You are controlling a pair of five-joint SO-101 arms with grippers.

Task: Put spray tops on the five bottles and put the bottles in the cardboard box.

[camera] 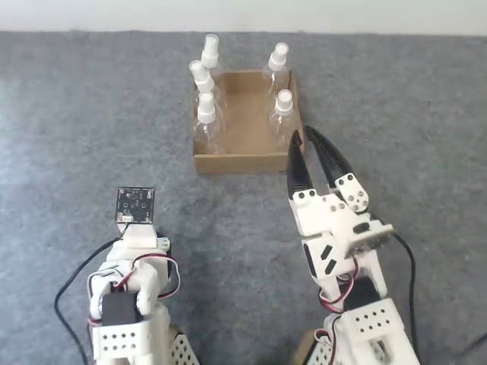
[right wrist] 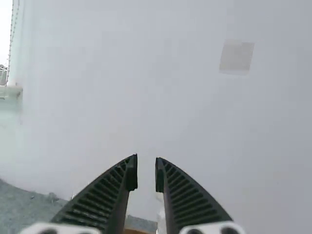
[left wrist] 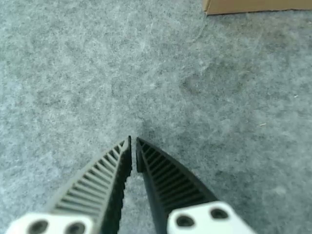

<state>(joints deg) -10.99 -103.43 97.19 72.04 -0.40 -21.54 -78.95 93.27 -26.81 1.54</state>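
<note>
The open cardboard box (camera: 247,161) sits at the far middle of the grey carpet. Several clear bottles with white spray tops stand upright inside it, three along its left wall (camera: 206,114) and two along its right wall (camera: 283,106). My right gripper (camera: 303,135) is raised just in front of the box's near right corner, open by a narrow gap with nothing between its fingers; in the right wrist view the right gripper (right wrist: 146,165) points at a white wall. My left gripper (left wrist: 133,142) is shut and empty, low over bare carpet. A corner of the box (left wrist: 253,6) lies beyond it.
The left arm (camera: 129,281) is folded back at the near left edge, its wrist camera (camera: 135,205) facing down. Grey carpet (camera: 91,122) spreads on both sides of the box. A white wall (right wrist: 170,87) stands behind the table.
</note>
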